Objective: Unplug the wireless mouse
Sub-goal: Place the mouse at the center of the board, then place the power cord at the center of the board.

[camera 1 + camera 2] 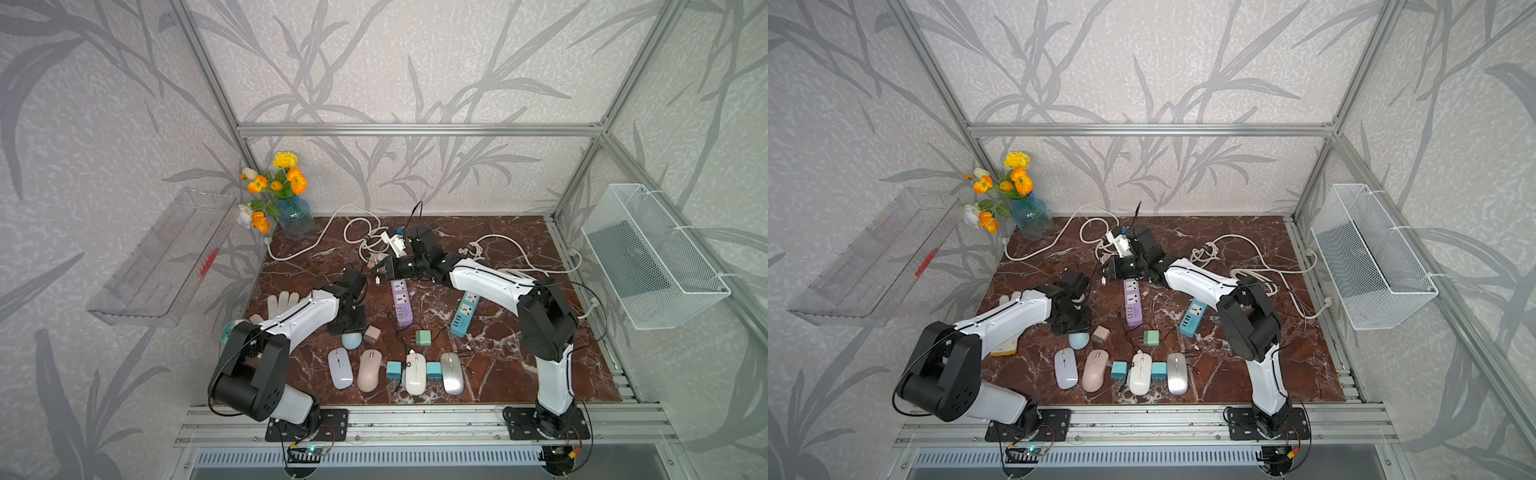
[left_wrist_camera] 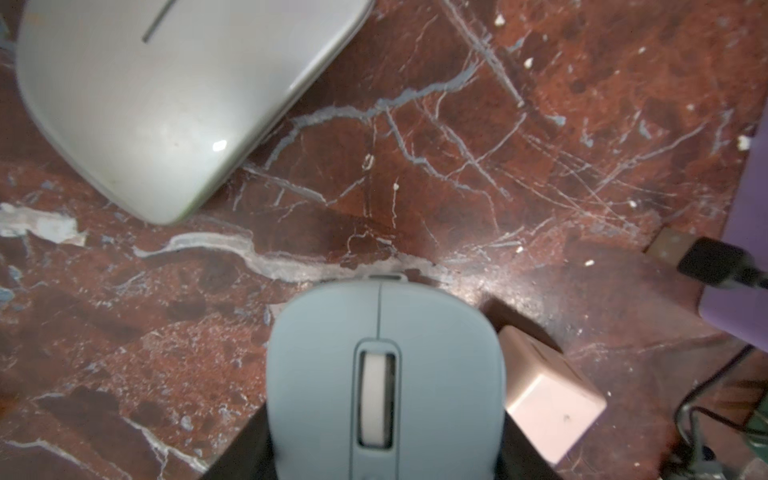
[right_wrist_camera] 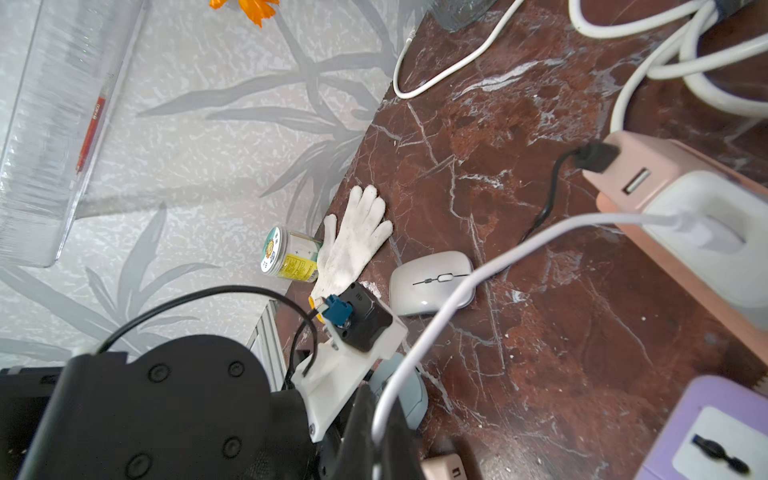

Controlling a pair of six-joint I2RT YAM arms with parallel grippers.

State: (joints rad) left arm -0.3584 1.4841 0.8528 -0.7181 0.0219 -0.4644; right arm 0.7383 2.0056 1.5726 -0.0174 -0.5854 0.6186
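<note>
"Top views: what is listed?"
"Table (image 1: 519,374), red marble. Left end effector (image 1: 350,332) sits over the blue mouse (image 1: 353,341) near the table's left front, just beside a pink charger cube (image 1: 372,333). Right end effector (image 1: 384,272) hangs near the far end of the purple power strip (image 1: 401,305). Both top views give the same layout."
"Left wrist?"
"Blue mouse (image 2: 316,374) lies between the black fingers (image 2: 245,457), clamped at its flanks. The slot on its front edge faces bare table. A black USB plug (image 2: 715,262) lies just beside the purple power strip (image 2: 748,291). Only this view shows the grip."
"Right wrist?"
"Right end effector (image 3: 378,440) is pinched together on a white cable (image 3: 440,318), which runs to a white adapter (image 3: 727,249) on a pink power strip (image 3: 665,160). Also a white glove (image 3: 353,241) and a jar (image 3: 291,259), largely hidden behind the left arm in the top views. The jar's yellow label has print too small to read. Red pen (image 3: 93,124) in the clear tray (image 3: 41,166), lettering illegible."
</note>
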